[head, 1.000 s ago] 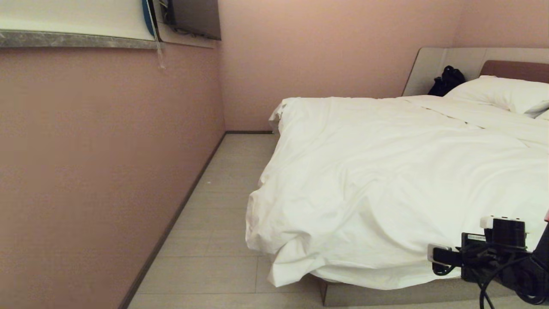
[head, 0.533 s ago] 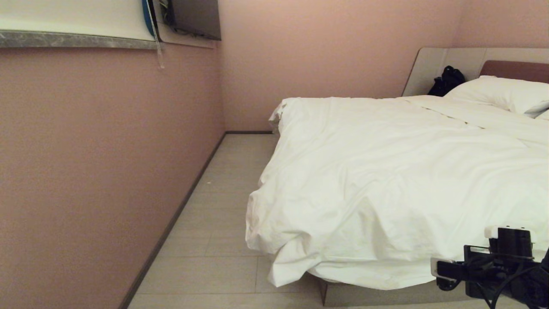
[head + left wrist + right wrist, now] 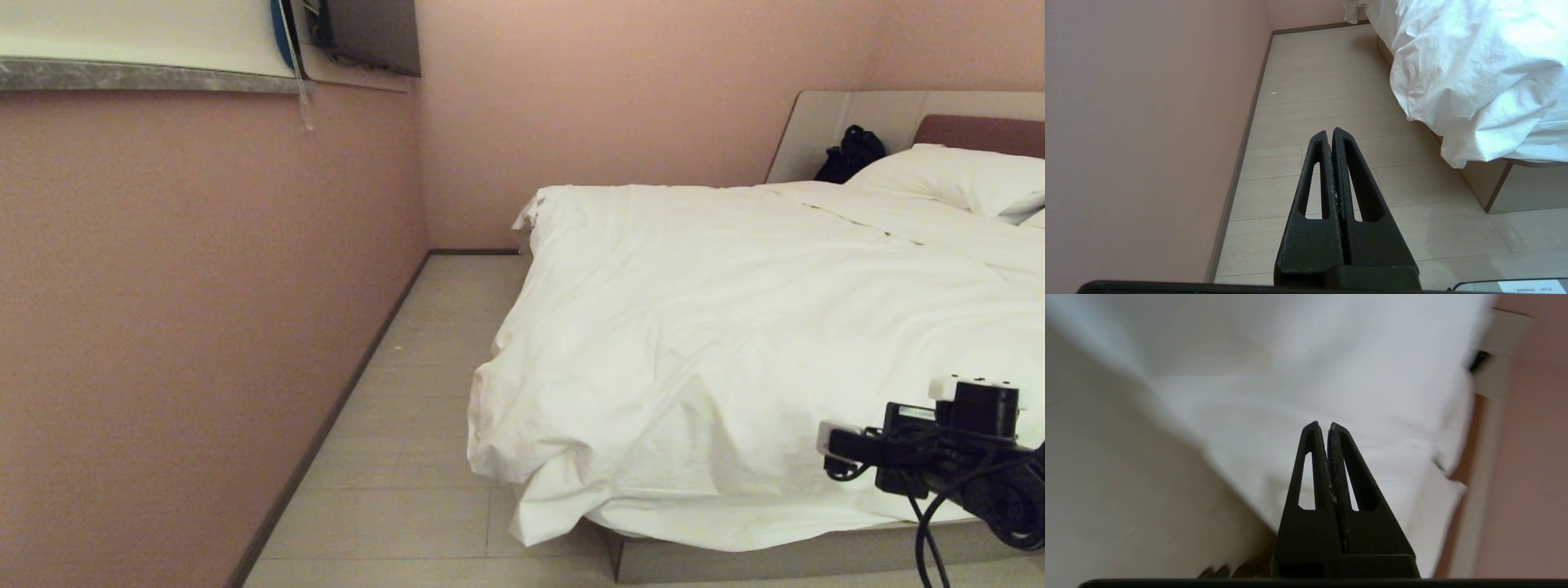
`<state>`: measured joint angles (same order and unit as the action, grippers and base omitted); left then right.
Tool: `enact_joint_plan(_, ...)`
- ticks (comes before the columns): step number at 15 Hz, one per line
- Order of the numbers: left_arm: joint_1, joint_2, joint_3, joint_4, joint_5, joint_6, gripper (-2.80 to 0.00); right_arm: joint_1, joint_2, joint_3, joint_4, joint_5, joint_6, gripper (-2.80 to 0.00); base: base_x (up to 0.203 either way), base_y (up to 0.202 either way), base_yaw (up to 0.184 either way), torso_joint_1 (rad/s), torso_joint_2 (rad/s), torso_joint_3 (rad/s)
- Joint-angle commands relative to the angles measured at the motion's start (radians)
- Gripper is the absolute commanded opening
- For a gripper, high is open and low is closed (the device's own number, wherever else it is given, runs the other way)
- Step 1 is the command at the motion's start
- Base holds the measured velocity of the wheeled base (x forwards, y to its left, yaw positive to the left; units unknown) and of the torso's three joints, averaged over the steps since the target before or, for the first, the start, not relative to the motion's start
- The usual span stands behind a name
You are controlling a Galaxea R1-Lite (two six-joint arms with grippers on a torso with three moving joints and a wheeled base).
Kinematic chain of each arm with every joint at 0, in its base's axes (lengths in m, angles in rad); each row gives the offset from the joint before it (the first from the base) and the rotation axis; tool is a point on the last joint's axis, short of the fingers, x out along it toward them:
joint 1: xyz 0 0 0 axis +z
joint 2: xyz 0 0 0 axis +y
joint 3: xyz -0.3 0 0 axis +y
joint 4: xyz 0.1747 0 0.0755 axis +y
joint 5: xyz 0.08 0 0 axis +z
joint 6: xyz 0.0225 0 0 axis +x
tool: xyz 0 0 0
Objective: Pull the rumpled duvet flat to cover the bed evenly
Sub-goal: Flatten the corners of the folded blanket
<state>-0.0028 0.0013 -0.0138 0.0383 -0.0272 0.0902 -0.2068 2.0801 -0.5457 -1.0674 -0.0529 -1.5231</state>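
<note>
Duvet [image 3: 735,343]: rumpled, corner bunched at bed's [image 3: 775,559] 7 o'clock edge
Right gripper [image 3: 1328,425]: fingers pressed together, empty, over duvet
Left gripper [image 3: 1329,131]: fingers together, above floor [image 3: 1331,81]

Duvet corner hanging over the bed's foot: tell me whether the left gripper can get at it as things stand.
Probably yes: the left gripper, fingers shut, hangs above bare floor, and nothing stands between it and the duvet corner, though it must open first.

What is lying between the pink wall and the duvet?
In the head view, only bare floor lies between the wall and the duvet.
</note>
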Motion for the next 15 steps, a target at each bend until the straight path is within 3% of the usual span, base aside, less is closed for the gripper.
enact_joint_plan(1, 0.001, 0.0, 0.0, 0.0, 0.0, 0.0, -2.8, 0.001, -0.011, -0.096, -0.003, -0.01, 0.013, -2.8, 0.0, 0.0, 0.0, 0.0, 0.0, 0.0)
enact_joint_plan(6, 0.001, 0.0, 0.0, 0.0, 0.0, 0.0, -2.8, 0.028, 0.005, -0.297, 0.076, -0.083, 0.038, -2.8, 0.0, 0.0, 0.0, 0.0, 0.0, 0.0)
enact_joint_plan(10, 0.001, 0.0, -0.002, 0.0, 0.0, 0.0, -2.8, 0.038, 0.138, -0.478, 0.08, -0.183, 0.046, -2.8, 0.0, 0.0, 0.0, 0.0, 0.0, 0.0)
enact_joint_plan(15, 0.001, 0.0, 0.0, 0.0, 0.0, 0.0, -2.8, 0.036, 0.163, -0.471, 0.206, -0.212, 0.046, -2.8, 0.0, 0.0, 0.0, 0.0, 0.0, 0.0)
